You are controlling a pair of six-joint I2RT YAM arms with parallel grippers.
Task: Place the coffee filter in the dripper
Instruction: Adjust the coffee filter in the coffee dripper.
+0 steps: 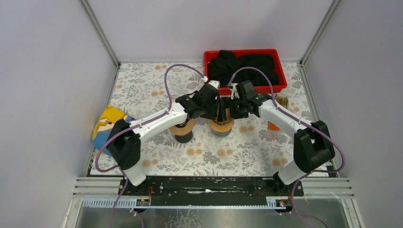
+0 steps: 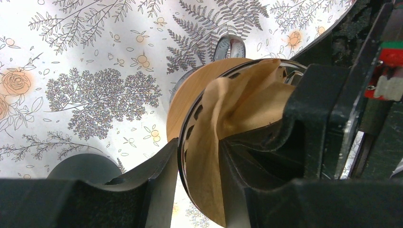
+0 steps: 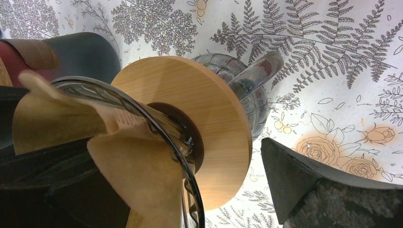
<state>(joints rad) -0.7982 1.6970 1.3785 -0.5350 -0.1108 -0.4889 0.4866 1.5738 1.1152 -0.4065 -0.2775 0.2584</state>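
The dripper (image 1: 221, 124), a glass cone with a round wooden collar (image 3: 209, 118), stands mid-table with both grippers over it. A brown paper coffee filter (image 2: 223, 118) lies crumpled inside the cone, one edge folded over the rim (image 3: 138, 175). My left gripper (image 2: 199, 152) is part open astride the left rim, with one finger outside the glass and the other pressing the filter from inside. My right gripper (image 3: 157, 161) stands wide open astride the opposite rim. Its outer finger (image 3: 304, 185) is well clear of the collar, and its inner one is a dark shape behind the paper.
A second wooden-collared piece on a black cup (image 1: 183, 130) stands just left of the dripper. A red bin (image 1: 280, 71) holding black cloth sits at the back. A yellow and blue item (image 1: 107, 124) lies at the left wall, and small orange and brown things (image 1: 274, 124) lie at the right.
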